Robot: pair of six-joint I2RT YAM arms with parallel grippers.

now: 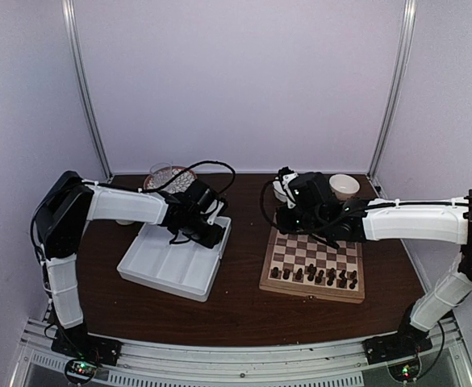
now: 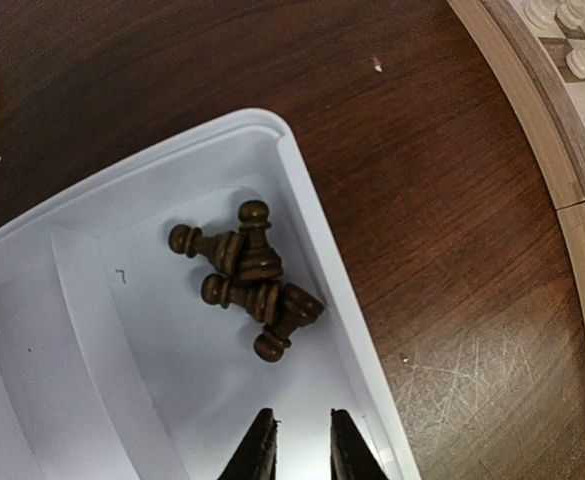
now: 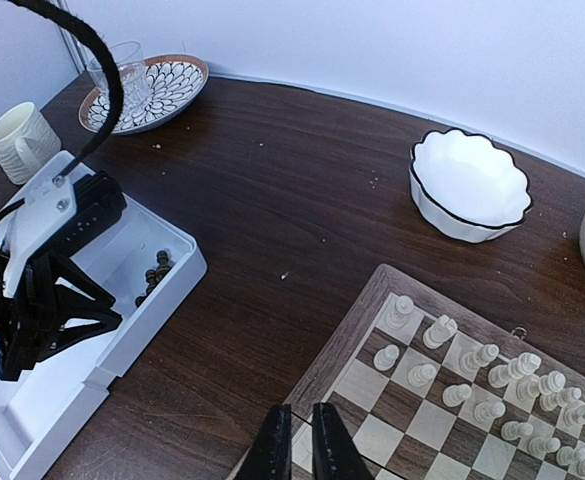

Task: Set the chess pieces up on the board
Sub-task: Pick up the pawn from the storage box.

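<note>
Several dark chess pieces [image 2: 247,280] lie in a heap in a corner compartment of the white tray [image 2: 72,330]. My left gripper [image 2: 302,440] hangs just short of the heap, open by a narrow gap with nothing between its fingers. In the top view the left gripper [image 1: 207,234] is over the tray [image 1: 167,270]. The board [image 1: 316,254] carries a row of dark pieces [image 1: 312,276] along its near edge. Cream pieces [image 3: 472,370] stand at its far side. My right gripper [image 3: 300,440] is slightly open and empty above the board's corner [image 3: 362,320].
A white scalloped bowl [image 3: 469,185] stands behind the board, and another white vessel [image 1: 344,185] to its right. A patterned plate [image 3: 162,85] with a glass [image 3: 122,65] and a cream mug [image 3: 17,140] stand behind the tray. Bare dark table lies between tray and board.
</note>
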